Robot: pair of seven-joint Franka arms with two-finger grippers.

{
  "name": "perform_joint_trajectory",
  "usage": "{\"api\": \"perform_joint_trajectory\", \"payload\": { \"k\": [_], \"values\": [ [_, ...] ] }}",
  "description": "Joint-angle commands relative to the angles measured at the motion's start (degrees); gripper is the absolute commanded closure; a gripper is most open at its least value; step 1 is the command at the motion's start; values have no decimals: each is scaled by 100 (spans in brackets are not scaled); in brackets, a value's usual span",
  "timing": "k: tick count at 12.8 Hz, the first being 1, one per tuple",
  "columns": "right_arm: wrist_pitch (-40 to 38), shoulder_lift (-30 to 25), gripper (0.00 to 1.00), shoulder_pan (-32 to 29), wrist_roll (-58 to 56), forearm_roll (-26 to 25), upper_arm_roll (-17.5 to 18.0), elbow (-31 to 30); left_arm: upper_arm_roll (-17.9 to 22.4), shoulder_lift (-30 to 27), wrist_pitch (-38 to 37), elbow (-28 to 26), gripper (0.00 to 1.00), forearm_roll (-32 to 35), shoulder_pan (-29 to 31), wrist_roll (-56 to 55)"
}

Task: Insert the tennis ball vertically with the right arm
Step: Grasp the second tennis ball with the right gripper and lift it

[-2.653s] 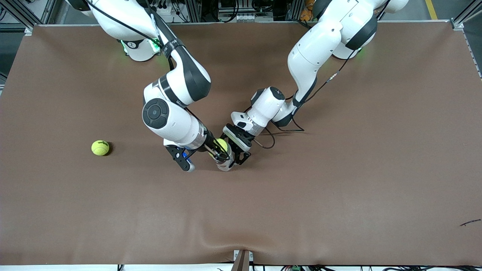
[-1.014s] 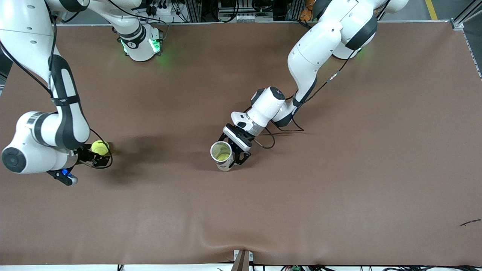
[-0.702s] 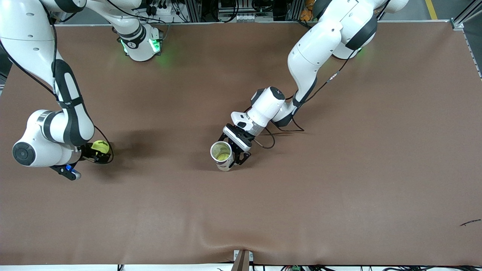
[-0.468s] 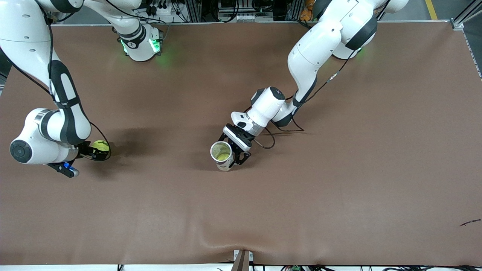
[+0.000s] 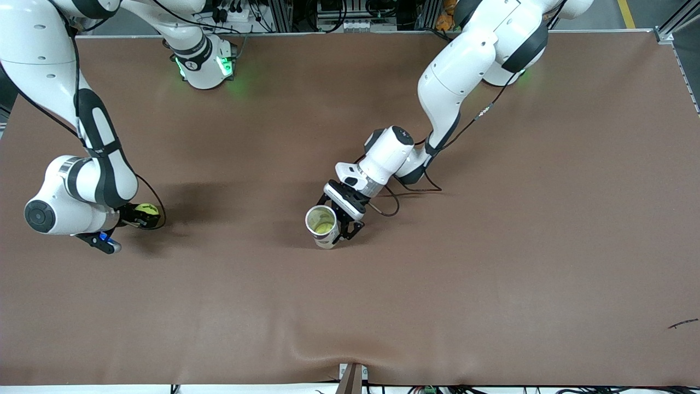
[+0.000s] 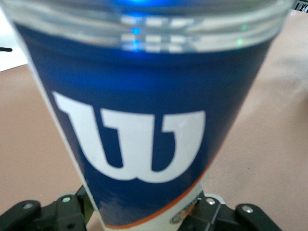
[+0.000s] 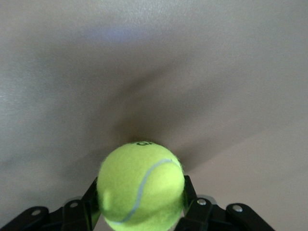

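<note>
A yellow-green tennis ball lies toward the right arm's end of the table. My right gripper is shut on it, low at the table. In the right wrist view the ball fills the space between the black fingers, which press on both its sides. My left gripper is shut on an upright, open-topped clear can at mid-table, with yellow-green showing inside it. In the left wrist view the can shows a blue label with a white W.
A black cable loops on the table beside the left wrist. A small dark streak lies near the front corner at the left arm's end. A bracket sits at the table's front edge.
My right arm swung from the can to the loose ball at its end of the table, settled over it and closed its fingers on it. The left arm and can have not moved.
</note>
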Motion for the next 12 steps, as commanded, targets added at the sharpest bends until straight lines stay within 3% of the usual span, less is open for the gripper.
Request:
{"api": "perform_joint_trajectory", "payload": {
  "k": [1,3,6,8,12],
  "values": [
    [5,-359,42,-50,-53,-102,109,-155,27,-43,46,18,24,-14,-25,34],
    [-441,-658,42,90,8,-93,126,45,27,-60,46,18,24,-5,-25,34],
    [-1915,-695,41,389,315,186,135,1106,27,-60,46,18,24,-14,-25,42],
    [-2463,-695,40,679,850,747,135,1522,27,-60,46,18,24,-14,-25,42],
    [-2571,-625,38,1566,2869,1846,135,2251,27,-60,37,18,24,-14,-25,25]
  ]
}}
